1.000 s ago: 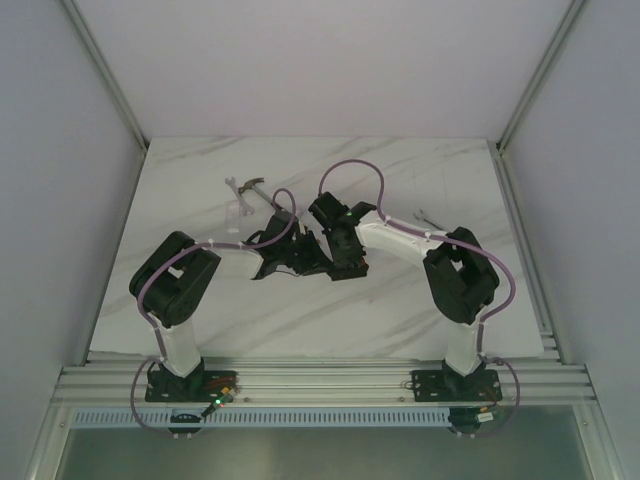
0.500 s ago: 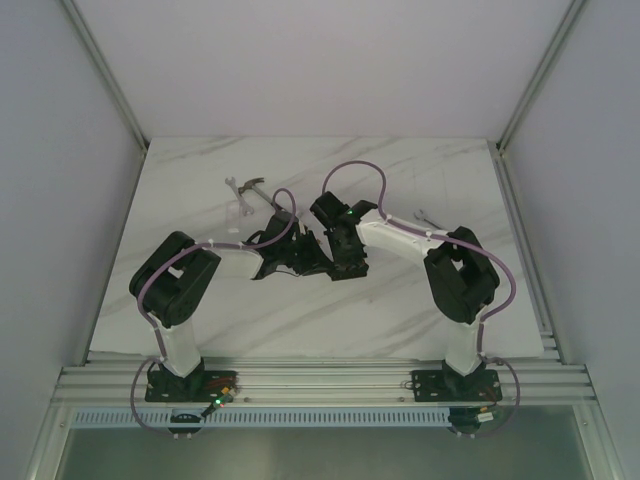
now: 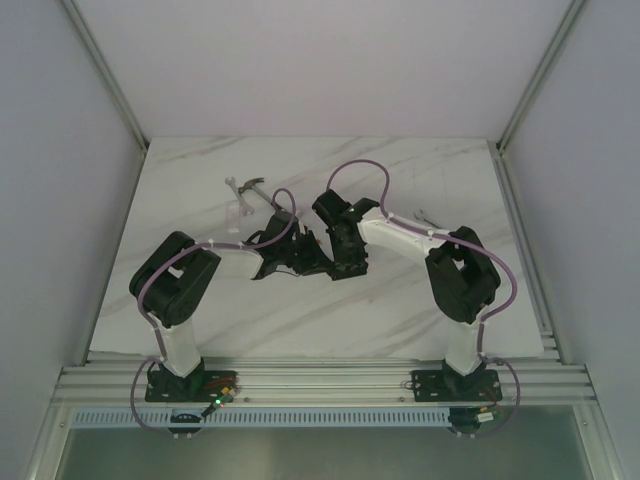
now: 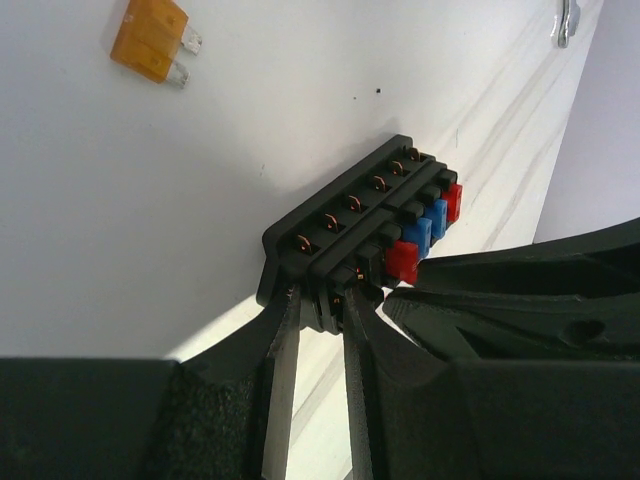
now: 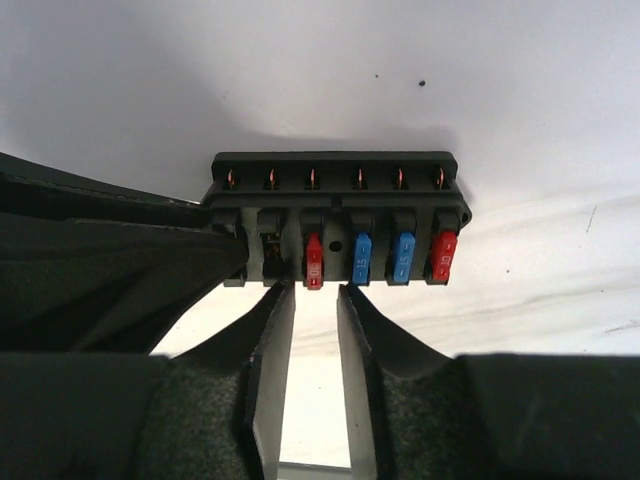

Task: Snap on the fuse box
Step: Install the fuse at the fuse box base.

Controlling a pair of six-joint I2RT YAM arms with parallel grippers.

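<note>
Fuse box [image 5: 335, 215] is lying on the white table [image 3: 430, 170], near the middle, and I am seeing two red and two blue fuses sitting in its row of slots. My left gripper [image 4: 320, 305] is pinching a rib at one end of the box, a finger pressing on each side. My right gripper [image 5: 310, 292] is hovering at the box's long edge with its fingers standing narrowly apart, the tips flanking a red fuse [image 5: 313, 260]; I cannot tell whether they are nipping it. A loose orange fuse [image 4: 150, 40] is lying well apart from the box. A hammer [image 3: 255, 190] is resting farther back, behind my left arm.
</note>
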